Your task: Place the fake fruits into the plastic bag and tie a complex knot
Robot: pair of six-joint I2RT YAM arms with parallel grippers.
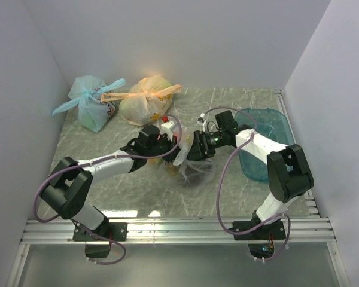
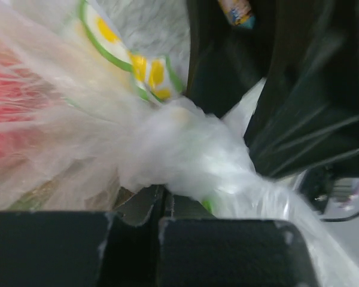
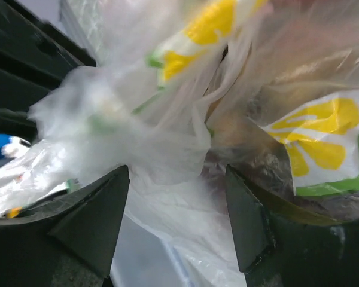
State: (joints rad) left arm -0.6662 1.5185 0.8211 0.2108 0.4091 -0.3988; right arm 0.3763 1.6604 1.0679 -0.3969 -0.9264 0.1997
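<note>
Seen from above, two black-and-white robot arms met at the middle of a grey-green marbled table (image 1: 167, 200). Between them lay the plastic bag (image 1: 196, 171), clear and crinkled, resting on the table just in front of the two claws. At the back left of the table sat a tied light blue bag (image 1: 91, 106), and just beside it a tied orange-yellow bag (image 1: 145, 101). A see-through teal tub (image 1: 270, 117) stood at the right side, behind the right arm.

The left gripper (image 2: 163, 200) had its jaws pressed together. In its wrist camera, the knot (image 2: 191, 152), a white twisted bunch of plastic, sat right against the fingertips. Whether a strand was pinched between them could not be told. To the left of the knot, the bag's wall showed a yellow and green printed pattern (image 2: 140, 69), and a blurred red shape behind the film was one of the fake fruits (image 2: 12, 107).

The right gripper (image 3: 176, 179) had its jaws spread wide. Its two dark fingers (image 3: 96, 215) stood well apart, with loose folds of the clear bag hanging between them and not clamped. The bunched plastic lay above the finger on the left side of that view, and the same yellow and green print showed on the right.
</note>
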